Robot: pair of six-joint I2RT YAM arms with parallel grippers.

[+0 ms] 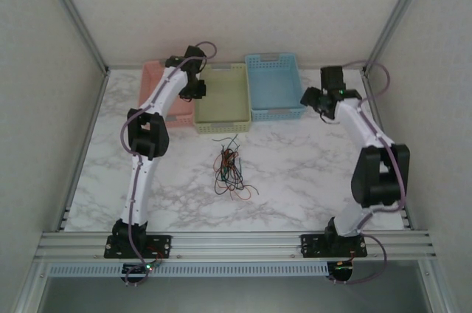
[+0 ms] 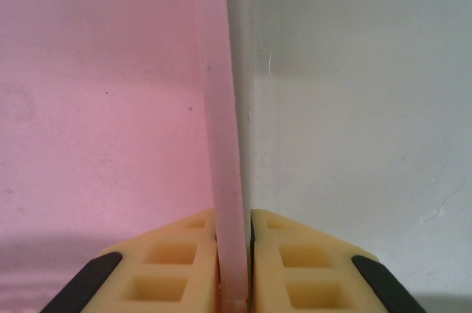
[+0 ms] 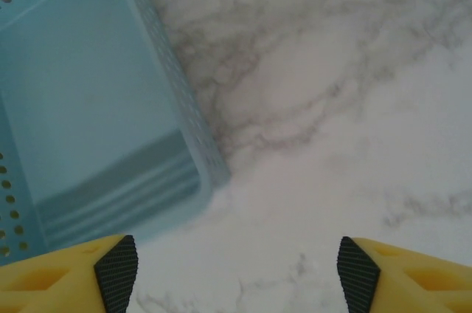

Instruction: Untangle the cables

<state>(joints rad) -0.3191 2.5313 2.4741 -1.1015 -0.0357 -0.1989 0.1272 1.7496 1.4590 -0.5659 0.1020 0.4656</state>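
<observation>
Cables (image 1: 230,167) are lying in a tangled heap at centre frame on the table (image 1: 310,180), well apart from both arms. Judged light, limp and snag-prone, so a loose outer end is looking like the best hold. Left gripper (image 2: 234,254) is pinching the pink basket (image 2: 221,143) wall; right gripper (image 3: 236,272) is standing wide, holding nothing.

arms (image 1: 144,173): white links, black joints | hoses (image 1: 124,130): lilac | fingers (image 3: 51,277): yellow, black textured pads (image 3: 118,272) | bases (image 1: 136,243): black plates, on rail (image 1: 236,243)
</observation>
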